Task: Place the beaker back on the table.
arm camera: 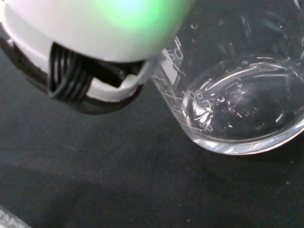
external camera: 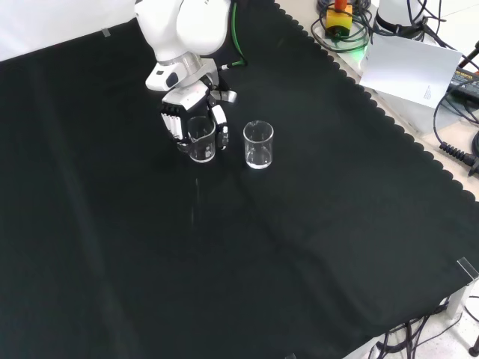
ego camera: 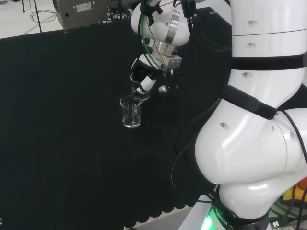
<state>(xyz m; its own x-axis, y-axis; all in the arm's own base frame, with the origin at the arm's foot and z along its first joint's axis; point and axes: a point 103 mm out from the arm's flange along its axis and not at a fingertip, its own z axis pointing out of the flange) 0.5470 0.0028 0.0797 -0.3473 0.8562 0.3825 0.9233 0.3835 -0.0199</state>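
- In the front view I see the hand (external camera: 196,120) at upper left, fingers curled round a small clear beaker (external camera: 201,139); a second empty beaker (external camera: 258,144) stands just beside it to the right, apart from it.
- I judge the held beaker is at or a little above the black cloth (external camera: 299,262), somewhat tilted; the wrist view shows its base (arm camera: 242,118) low over the cloth, though I cannot tell if it touches.
- Left to do, as I judge it: settle it, uncurl the fingers, lift away.
- The arm reaches down from the top, palm side toward the glass.
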